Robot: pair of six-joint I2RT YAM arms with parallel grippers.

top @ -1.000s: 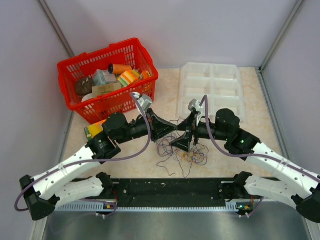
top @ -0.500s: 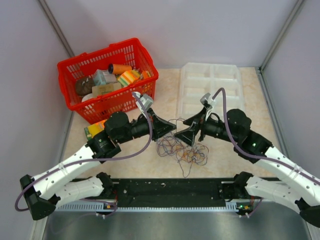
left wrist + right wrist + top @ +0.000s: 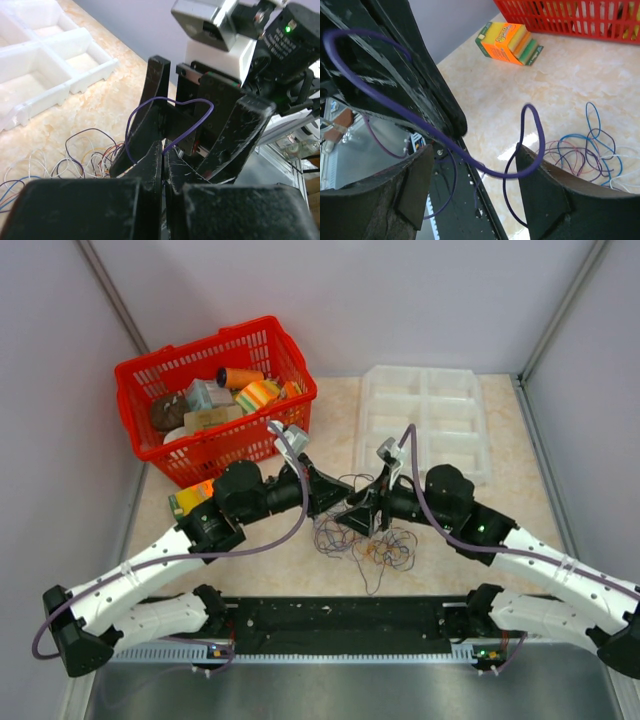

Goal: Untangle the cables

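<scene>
Cables point(image 3: 375, 545) in a loose heap on the table point(image 3: 440, 570): thin curling loops of purple, blue, orange and pale wire. The heap lies on the side of the pincers nearer the arm bases, close under the spot where the two tips meet in the top view. No strand of the heap itself is seen clamped.

Left pincer point(image 3: 163, 152): fingers pressed together. A single purple cable point(image 3: 167, 101) comes out of the seam between them and arches up in an open loop. The loop's other leg drops behind the left-hand finger; where it ends, cannot tell.

Right pincer point(image 3: 472, 155): tip to tip with the left one, jaws standing well apart. The purple cable sweeps down from the left pincer's dark finger, crosses the gap between the right pincer's fingers point(image 3: 415, 190), then curls up into a small loop at the far side of the gap. Not clamped. Whether it brushes the right-hand pad, cannot tell. From this wrist view the heap shows on the table beyond and to the right, apart from the jaws.

Beyond the left arm's wrist: pack of sponges point(image 3: 510, 42), orange, yellow and green, flat on the table just in front of the basket.

Far side: red basket point(image 3: 230, 455) at left, holding boxes and an orange roll; clear plastic tray point(image 3: 420, 420) with compartments at right.
</scene>
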